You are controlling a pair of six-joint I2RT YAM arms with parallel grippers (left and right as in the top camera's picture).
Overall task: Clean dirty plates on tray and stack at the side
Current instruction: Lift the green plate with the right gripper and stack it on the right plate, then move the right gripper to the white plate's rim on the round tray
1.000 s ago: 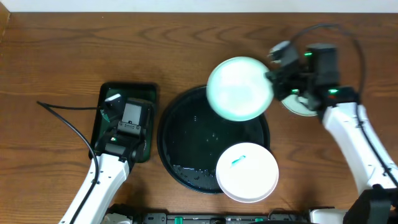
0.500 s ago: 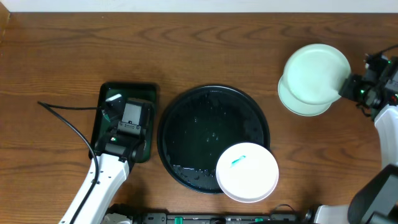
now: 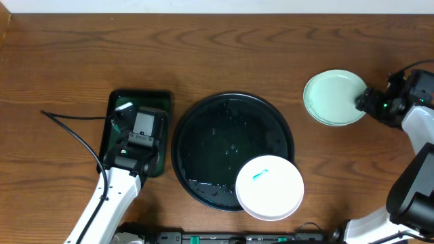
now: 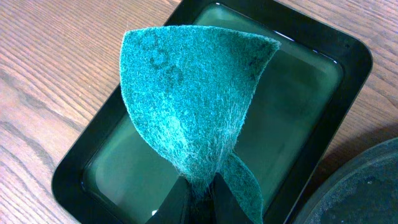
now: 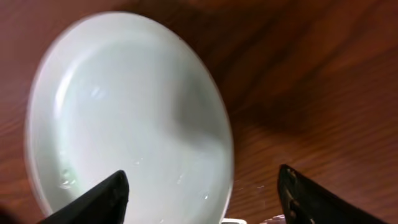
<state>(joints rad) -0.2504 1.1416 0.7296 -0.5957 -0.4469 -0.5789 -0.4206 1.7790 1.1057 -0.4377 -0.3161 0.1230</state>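
The black round tray (image 3: 224, 135) sits mid-table, wet and glossy. A white plate (image 3: 269, 188) with a teal smear rests on its near right rim. On the table to the right, a mint-green plate (image 3: 332, 96) (image 5: 130, 106) lies on top of another one. My right gripper (image 3: 362, 102) (image 5: 199, 190) is open at that plate's right edge, the rim lying between its spread fingers (image 5: 99, 198). My left gripper (image 3: 126, 112) (image 4: 199, 193) is shut on a teal scouring pad (image 4: 193, 106), held upright over the small dark green tray (image 4: 323, 93).
The small green rectangular tray (image 3: 163, 102) stands left of the black tray, whose rim (image 4: 373, 180) shows in the left wrist view. A black cable (image 3: 68, 129) runs across the table at the left. Bare wood lies behind and between the trays.
My right arm carried the mint plate from over the black tray to the right, set it on the other mint plate, and opened its jaws. The left arm has not moved.
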